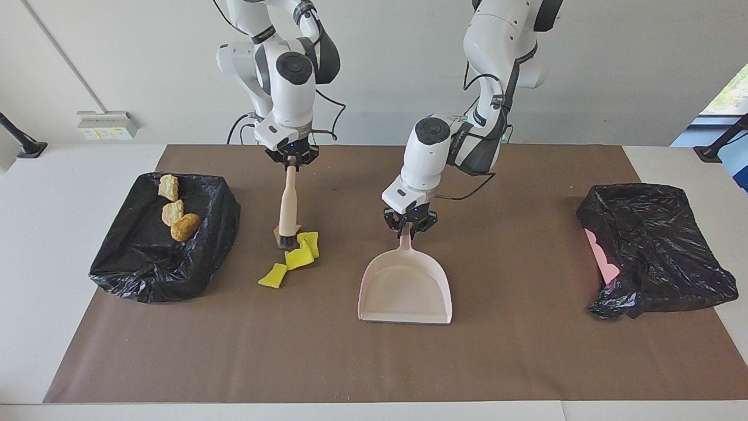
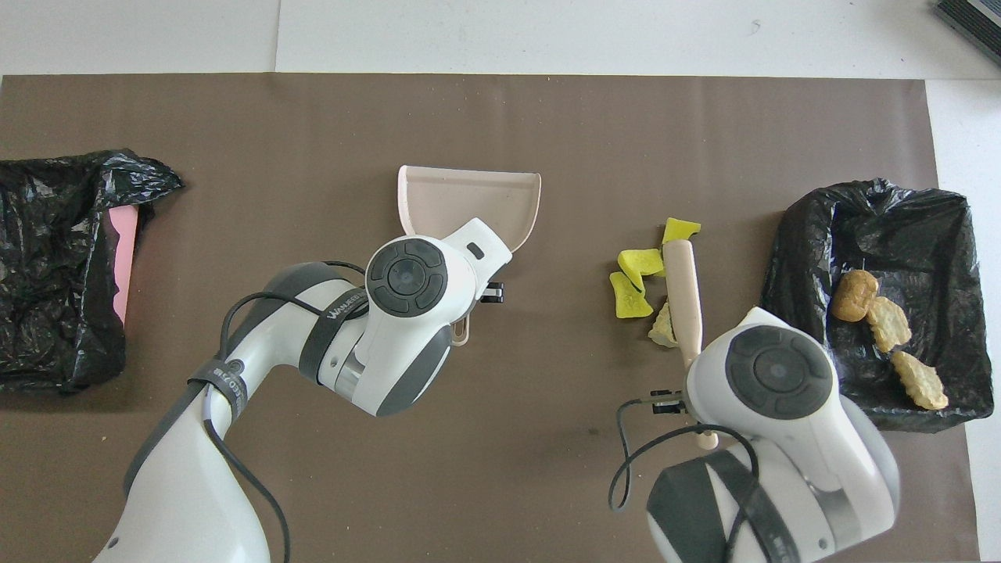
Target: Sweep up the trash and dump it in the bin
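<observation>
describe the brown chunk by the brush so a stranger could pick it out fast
Start at the black-lined bin at the right arm's end of the table. Beside it, loose on the brown mat, lies a small heap of scraps under the brush. The chunk is the only tan, crusty piece; its neighbours are bright yellow.

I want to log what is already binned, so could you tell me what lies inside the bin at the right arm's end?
Three golden-brown bread chunks lie on the black bag lining the bin. Anything beneath the liner's folds is hidden.
</observation>
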`<state>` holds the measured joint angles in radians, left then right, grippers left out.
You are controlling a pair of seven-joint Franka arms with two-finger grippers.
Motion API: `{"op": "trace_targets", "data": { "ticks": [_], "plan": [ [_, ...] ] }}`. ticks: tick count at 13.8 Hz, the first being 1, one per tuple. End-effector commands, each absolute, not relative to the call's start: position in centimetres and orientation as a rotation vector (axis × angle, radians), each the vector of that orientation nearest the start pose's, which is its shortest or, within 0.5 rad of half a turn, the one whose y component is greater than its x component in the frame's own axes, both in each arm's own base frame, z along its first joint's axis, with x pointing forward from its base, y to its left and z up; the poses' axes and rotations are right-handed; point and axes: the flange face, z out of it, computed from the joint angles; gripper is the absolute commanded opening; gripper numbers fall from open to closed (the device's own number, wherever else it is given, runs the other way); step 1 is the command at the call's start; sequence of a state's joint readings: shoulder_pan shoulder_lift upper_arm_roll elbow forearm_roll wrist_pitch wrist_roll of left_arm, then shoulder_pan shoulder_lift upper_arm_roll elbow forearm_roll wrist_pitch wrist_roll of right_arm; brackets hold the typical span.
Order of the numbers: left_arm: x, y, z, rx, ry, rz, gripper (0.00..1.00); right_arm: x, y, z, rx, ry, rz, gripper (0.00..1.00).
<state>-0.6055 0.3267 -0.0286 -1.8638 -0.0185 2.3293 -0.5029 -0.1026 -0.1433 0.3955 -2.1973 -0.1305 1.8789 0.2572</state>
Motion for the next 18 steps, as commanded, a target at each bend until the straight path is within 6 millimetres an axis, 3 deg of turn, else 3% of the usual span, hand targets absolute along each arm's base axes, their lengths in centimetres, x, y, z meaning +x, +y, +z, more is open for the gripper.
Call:
{"op": "trace_targets", "data": {
  "ticks": [1,3,5,8,10,12,14,15,17,18],
  "plan": [
    [52.4,-35.8,38.2,-3.188,0.276,-0.215,0.09,53.8,9.2,41.5,-3.392,-0.284,0.246,0.00],
    [52.0,-34.2,40.0,-3.093,0.539,-0.151,0.11,56.7,7.3,39.4,-3.443,-0.373,0.266,0.00],
    [52.0,-32.2,40.2,-2.990,0.846,-0.037,0.10,57.5,7.0,38.1,-3.442,-0.390,0.284,0.00],
    [52.7,-29.8,39.9,-2.781,1.368,0.052,0.06,56.3,9.0,35.4,-3.393,-0.411,0.380,0.00],
    [52.3,-29.6,39.9,-2.674,1.571,0.071,0.00,55.1,12.3,34.8,-3.313,-0.406,0.425,0.00],
    [51.5,-29.2,39.4,-2.562,1.754,0.099,0.00,54.2,14.3,33.6,-3.219,-0.312,0.478,0.00],
    [47.9,-29.1,38.2,-2.504,1.833,0.147,0.00,53.6,17.0,33.9,-3.154,-0.267,0.498,0.00],
    [46.3,-29.7,37.8,-2.480,1.865,0.151,0.00,53.7,17.4,34.7,-3.181,-0.208,0.500,0.00],
    [45.8,-30.1,37.3,-2.472,1.874,0.134,0.00,54.6,15.5,36.7,-3.217,0.016,0.475,0.00],
    [45.5,-30.6,37.3,-2.462,1.888,0.119,0.00,54.7,13.6,38.3,-3.235,0.108,0.463,0.00]
  ]
}}
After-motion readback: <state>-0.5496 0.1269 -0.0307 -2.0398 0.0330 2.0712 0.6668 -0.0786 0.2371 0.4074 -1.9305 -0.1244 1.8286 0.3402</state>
